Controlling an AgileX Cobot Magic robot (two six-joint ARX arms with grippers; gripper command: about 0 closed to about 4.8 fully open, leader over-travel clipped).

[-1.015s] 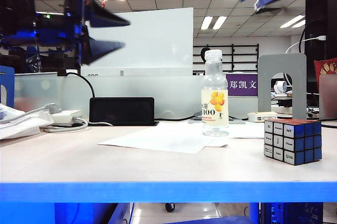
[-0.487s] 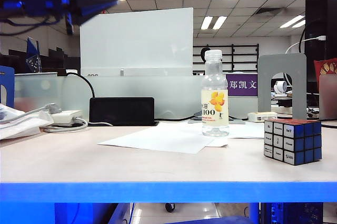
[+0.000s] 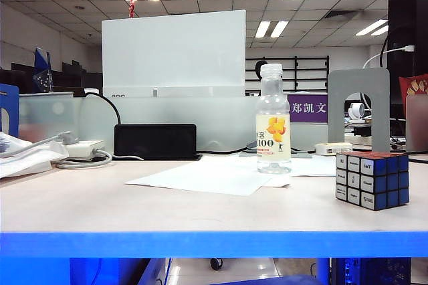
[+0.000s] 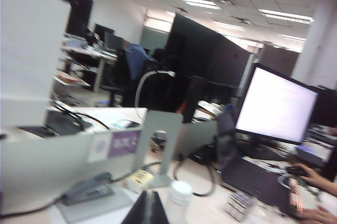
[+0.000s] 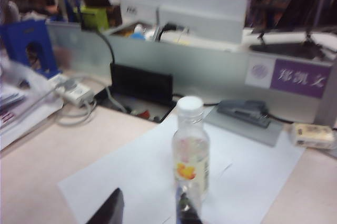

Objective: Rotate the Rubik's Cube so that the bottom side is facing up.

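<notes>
Both claws lifted away, left claw [image 4: 149,209] closed, one Rubik's Cube [image 3: 372,180], one bottle [image 3: 273,120]

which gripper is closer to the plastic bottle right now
Right. The right gripper is raised away from the bottle, jaws apart. The left gripper, shut, is higher, also away from the bottle.

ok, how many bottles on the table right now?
1. The clear bottle with a white cap stands upright on the white paper sheet, right of the table's middle, left of and behind the Rubik's Cube. None seems hidden.
</notes>
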